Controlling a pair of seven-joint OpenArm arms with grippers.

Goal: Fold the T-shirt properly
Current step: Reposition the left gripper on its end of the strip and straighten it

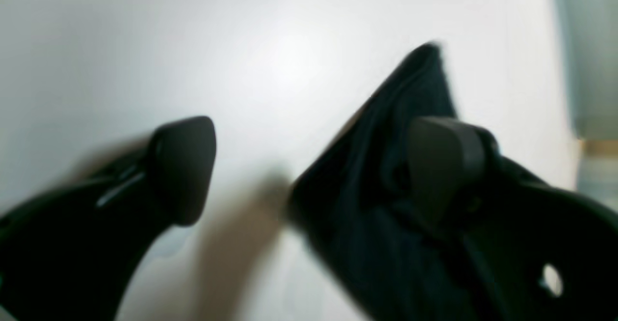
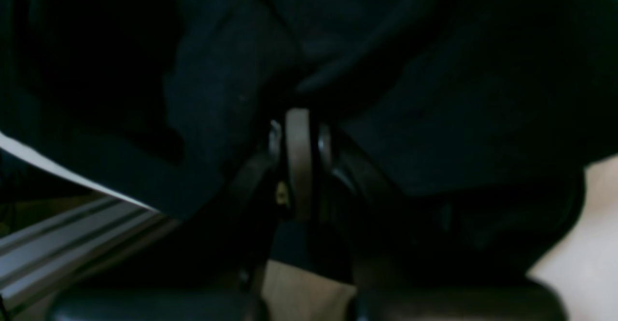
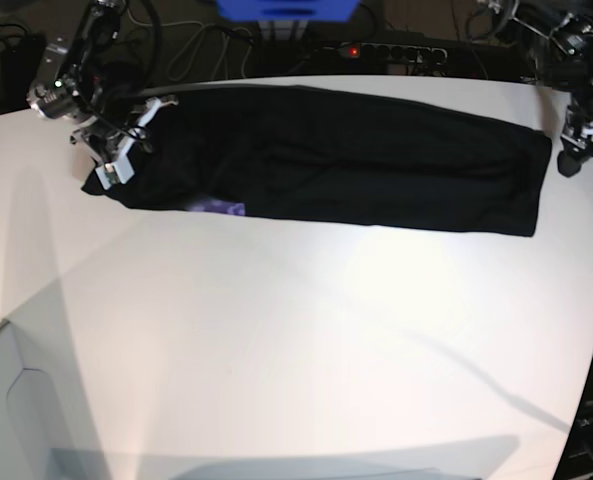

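- White table (image 3: 296,340) fills your base view; T-shirt (image 3: 356,160) lies across its far side as a long black folded strip, purple print peeking at the near edge.
- Left wrist view: your left gripper (image 1: 309,166) is spread wide, holding nothing, a shirt corner by one finger.
- Right wrist view: your right gripper (image 2: 299,132) is clamped tight on black shirt cloth.

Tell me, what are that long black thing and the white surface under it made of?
The T-shirt looks like soft, matte black cloth: it lies limp in a long band with creases and folded edges, and a bit of purple print peeks out at one edge. The table seems a hard, smooth white board, perhaps laminate, since lamp light glares softly off it.
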